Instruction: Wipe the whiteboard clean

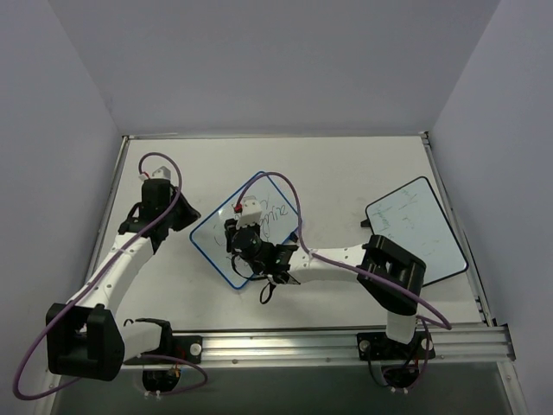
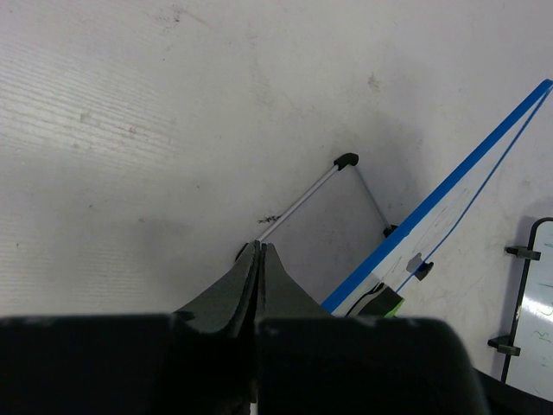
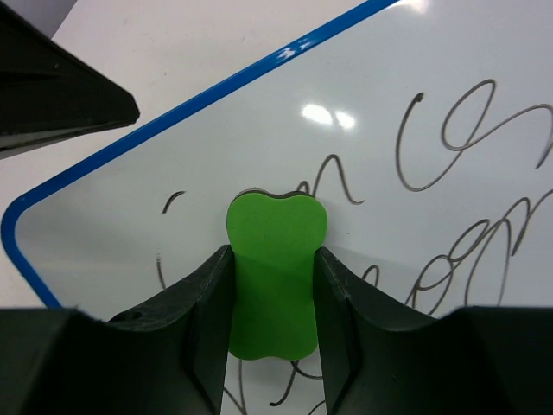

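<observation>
The whiteboard (image 1: 214, 242) is white with a thin blue frame and lies tilted at the table's middle, with dark cursive handwriting across its face (image 3: 259, 138). My right gripper (image 1: 242, 238) is over its lower left part, shut on a green eraser (image 3: 276, 259) that rests against the writing. My left gripper (image 1: 183, 218) is at the board's left edge, and its jaws (image 2: 257, 247) are shut on nothing. The blue edge (image 2: 449, 186) and the green eraser (image 2: 390, 303) also show in the left wrist view.
A second white board with a black frame and faint scribbles (image 1: 416, 232) lies at the right of the table, and also shows in the left wrist view (image 2: 536, 311). The white table (image 1: 346, 164) is ringed by a metal rim. Grey walls stand on three sides.
</observation>
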Robot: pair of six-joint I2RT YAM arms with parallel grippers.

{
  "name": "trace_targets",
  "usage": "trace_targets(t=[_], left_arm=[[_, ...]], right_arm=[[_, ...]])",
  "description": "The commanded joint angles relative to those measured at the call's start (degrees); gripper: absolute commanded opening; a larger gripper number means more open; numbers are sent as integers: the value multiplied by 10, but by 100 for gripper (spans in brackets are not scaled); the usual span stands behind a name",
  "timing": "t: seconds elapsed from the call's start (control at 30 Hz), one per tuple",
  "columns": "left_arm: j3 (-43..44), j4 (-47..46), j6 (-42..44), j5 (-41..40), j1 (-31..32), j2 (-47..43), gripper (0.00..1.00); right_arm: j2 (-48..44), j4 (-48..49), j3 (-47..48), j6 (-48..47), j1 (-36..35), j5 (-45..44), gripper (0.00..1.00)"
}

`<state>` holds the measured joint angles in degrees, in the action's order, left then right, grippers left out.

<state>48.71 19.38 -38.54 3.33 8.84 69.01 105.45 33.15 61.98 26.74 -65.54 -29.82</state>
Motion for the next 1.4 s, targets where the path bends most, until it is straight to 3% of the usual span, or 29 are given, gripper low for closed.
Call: trace_targets(t=[0.0,0.33,1.0,1.37], left_arm=[[9,-29,7,8,7,2,2],[13,-28,10,2,28,6,2],[24,-29,20,9,48,19,2],[28,-25,28,7,50,18,2]], right_arm=[[-34,12,-14,6,15,-29,0],[-24,9,3,-4,23,-14,0],[27,-12,81,-13,-45,0,0],[6,10,18,3,4,-23,0]])
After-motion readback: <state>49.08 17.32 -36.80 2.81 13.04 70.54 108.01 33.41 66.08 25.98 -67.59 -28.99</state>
